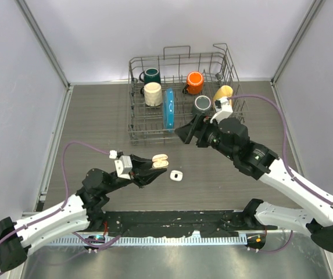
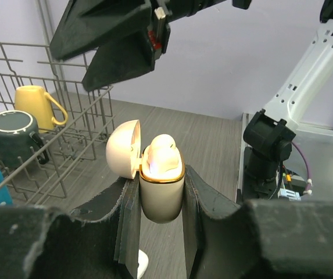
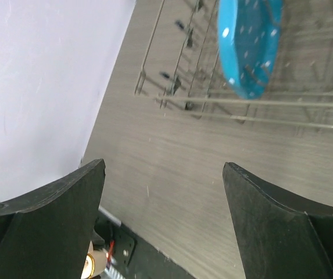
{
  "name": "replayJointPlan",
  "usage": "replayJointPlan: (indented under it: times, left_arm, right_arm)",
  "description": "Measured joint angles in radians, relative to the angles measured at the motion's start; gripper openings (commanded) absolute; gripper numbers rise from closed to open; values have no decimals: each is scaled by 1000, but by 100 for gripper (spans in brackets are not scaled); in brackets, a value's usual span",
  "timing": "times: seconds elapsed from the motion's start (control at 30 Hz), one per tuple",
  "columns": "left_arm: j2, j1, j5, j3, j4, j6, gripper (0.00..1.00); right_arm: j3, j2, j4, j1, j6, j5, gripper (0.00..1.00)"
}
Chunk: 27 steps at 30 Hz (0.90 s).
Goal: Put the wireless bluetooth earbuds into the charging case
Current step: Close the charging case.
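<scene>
Case [image 2: 161, 200] is pinched betw. the left gripper [image 1: 154, 163] pads, lid flipped open, w/ both earbuds [image 2: 164, 152] seated in it. Small white item [image 1: 176, 176] lies on the table [image 1: 96, 128] just beside. Right gripper [image 1: 183, 133] is spread wide, holding nothing, near the rack's [image 1: 154, 138] front edge, a stretch of tabletop betw. the two tips.
</scene>
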<state>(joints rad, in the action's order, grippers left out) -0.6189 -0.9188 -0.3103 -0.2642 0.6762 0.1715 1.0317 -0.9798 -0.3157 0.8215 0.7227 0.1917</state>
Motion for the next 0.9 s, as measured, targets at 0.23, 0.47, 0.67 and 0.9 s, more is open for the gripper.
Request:
replayJointPlan:
  times: [0.23,0.47,0.67,0.9]
  left_arm:
    - [-28,0,-31,-24,-32,-20,0]
    - [-76,0,-34,-27,-31,-23,0]
    - [-111,0,-42,-27,-27,-22,0]
    - [-138,-9,-42,-28,-14,-21,0]
  right_arm:
    - [-30,-61,33,0,-14,-202,88]
    - [-51,-92,59,0,-29,-336,88]
    - [-107,-80,56,-2,-64,-416,88]
    - [-163,31,34,-7,-122,-495,88]
